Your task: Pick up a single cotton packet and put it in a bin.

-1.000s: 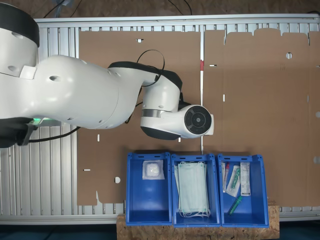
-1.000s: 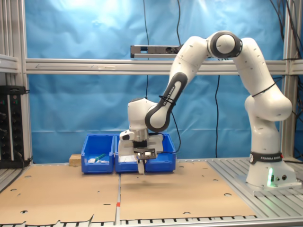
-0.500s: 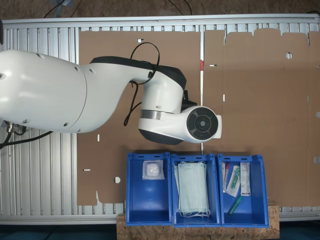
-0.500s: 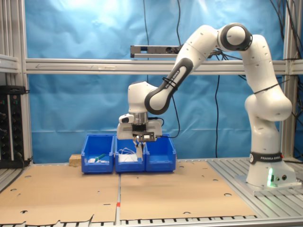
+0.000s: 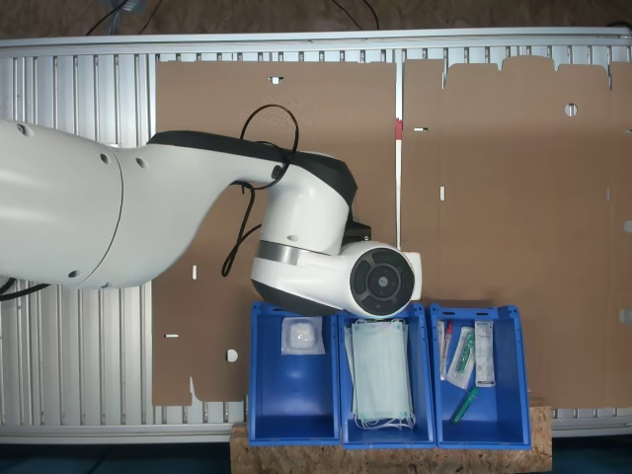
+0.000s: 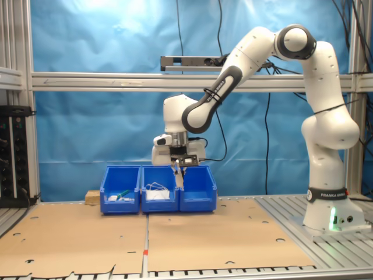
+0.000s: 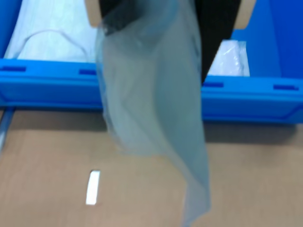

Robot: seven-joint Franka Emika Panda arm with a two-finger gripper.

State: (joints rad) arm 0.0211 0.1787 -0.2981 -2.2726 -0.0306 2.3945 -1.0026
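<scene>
My gripper (image 6: 178, 168) is shut on the cotton packet (image 6: 180, 179), a thin pale sachet that hangs limp from the fingers. In the wrist view the cotton packet (image 7: 151, 109) is blurred and dangles over the near rims of two blue bins. The bin (image 5: 269, 395) with a white puffy packet (image 5: 301, 336) in it is the row's end one at the first exterior view's left and the end bin (image 6: 199, 191) at the second exterior view's right. In the wrist view the bin (image 7: 265, 94) lies just beyond the hanging packet. The gripper hovers above the row's front edge.
A middle bin (image 5: 431, 395) holds pale green face masks (image 5: 379, 375). Another bin (image 5: 521, 395) holds syringes and tubes (image 5: 461, 360). Brown cardboard (image 5: 513, 197) covers the table. The white arm (image 5: 148, 217) reaches in from the first exterior view's left. A wooden block (image 6: 91, 197) sits beside the bins.
The arm has risen and swung toward the bins, carrying the hanging packet from over the cardboard to above the row's front rims.
</scene>
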